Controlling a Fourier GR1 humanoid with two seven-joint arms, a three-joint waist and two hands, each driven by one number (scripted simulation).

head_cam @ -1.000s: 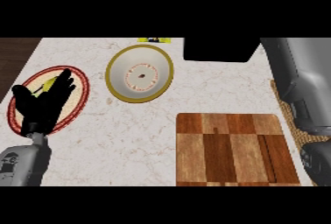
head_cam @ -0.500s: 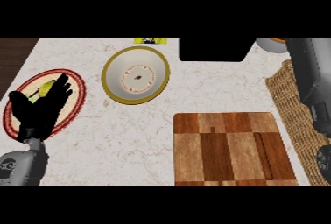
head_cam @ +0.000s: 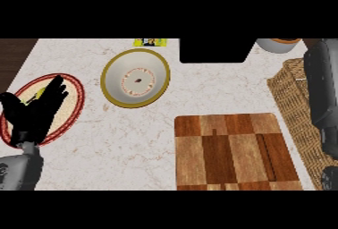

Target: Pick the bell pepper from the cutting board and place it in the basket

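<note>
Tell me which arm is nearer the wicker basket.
Right. The right forearm lies over the wicker basket at the view's right edge; its hand isn't visible. The left hand rests open far across the counter, over the red-rimmed plate.

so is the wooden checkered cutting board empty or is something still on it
Empty. The wooden checkered cutting board shows only bare wood, no bell pepper. The right arm lies over the woven wicker basket, so the pepper's whereabouts cannot be told.
</note>
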